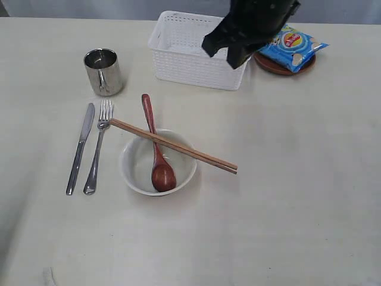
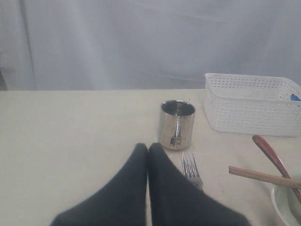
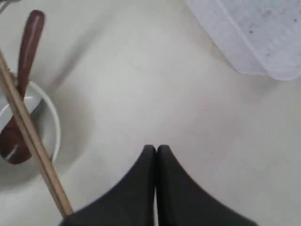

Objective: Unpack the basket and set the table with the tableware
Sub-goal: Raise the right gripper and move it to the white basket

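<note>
Exterior view: right fingers (image 1: 235,56) together before basket (image 1: 184,56), beside chip bag (image 1: 293,46); left fingers (image 2: 134,188) out of view.

The right gripper (image 3: 156,149) has two matte black fingers (image 3: 136,193) tapering to narrow tips. The left gripper (image 2: 147,147) is identical. The right arm (image 1: 250,27) housing is black.

Soft, even light fills the scene, bright but not harsh. The table (image 1: 286,208) looks pale and slightly washed out, with a grey shade over its near left corner. Shadows are faint: a thin, soft one rims the bowl (image 1: 158,164). The mug (image 1: 103,71) shows mild glints. The exterior view is fairly sharp, though the dark right arm (image 1: 256,21) is smeared. The right wrist view is blurred, with the basket (image 3: 254,33) out of focus. The left wrist view looks hazy.
</note>
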